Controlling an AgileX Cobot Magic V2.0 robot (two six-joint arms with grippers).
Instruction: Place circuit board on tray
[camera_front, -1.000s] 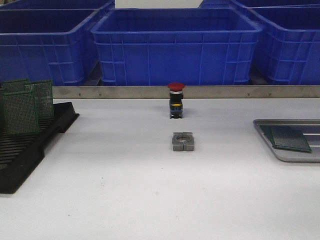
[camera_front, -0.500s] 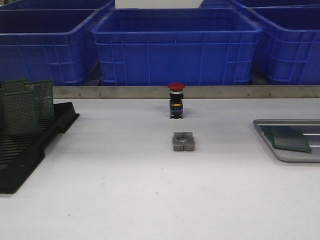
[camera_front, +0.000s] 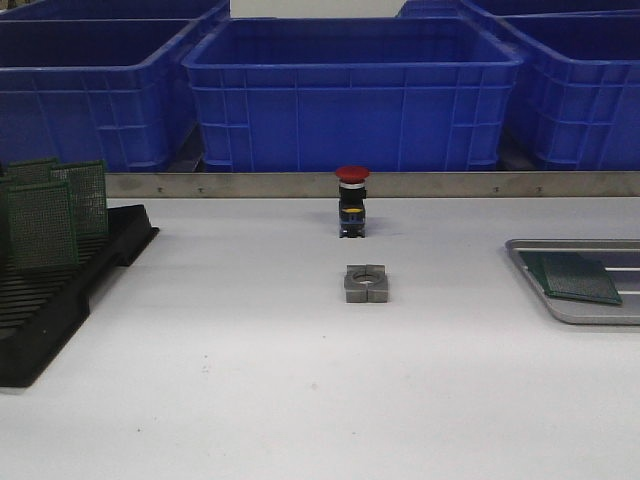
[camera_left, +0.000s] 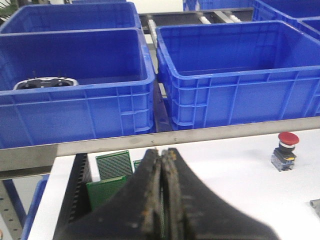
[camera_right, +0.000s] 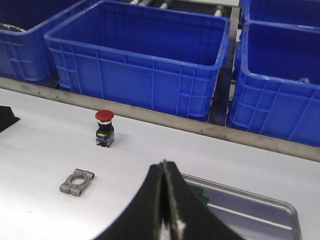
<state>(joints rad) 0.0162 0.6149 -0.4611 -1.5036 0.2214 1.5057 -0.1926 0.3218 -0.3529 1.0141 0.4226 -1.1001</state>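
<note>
Both tools (camera_left: 162, 200) (camera_right: 164, 210) pressed together, empty; circuit board (camera_front: 572, 277) on tray (camera_front: 525, 252); no legible writing.

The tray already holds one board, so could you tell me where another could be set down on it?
On the tray, the circuit board covers the middle of the visible floor. Bare ridged floor shows to the right of it. The far rim hugs the board closely, so that side is crowded.

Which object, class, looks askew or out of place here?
The circuit board on the tray lies skewed, its edges angled to the tray's rim and ridges. The red pushbutton and the grey metal clamp sit loose mid-table. Nothing looks spilled or damaged.
</note>
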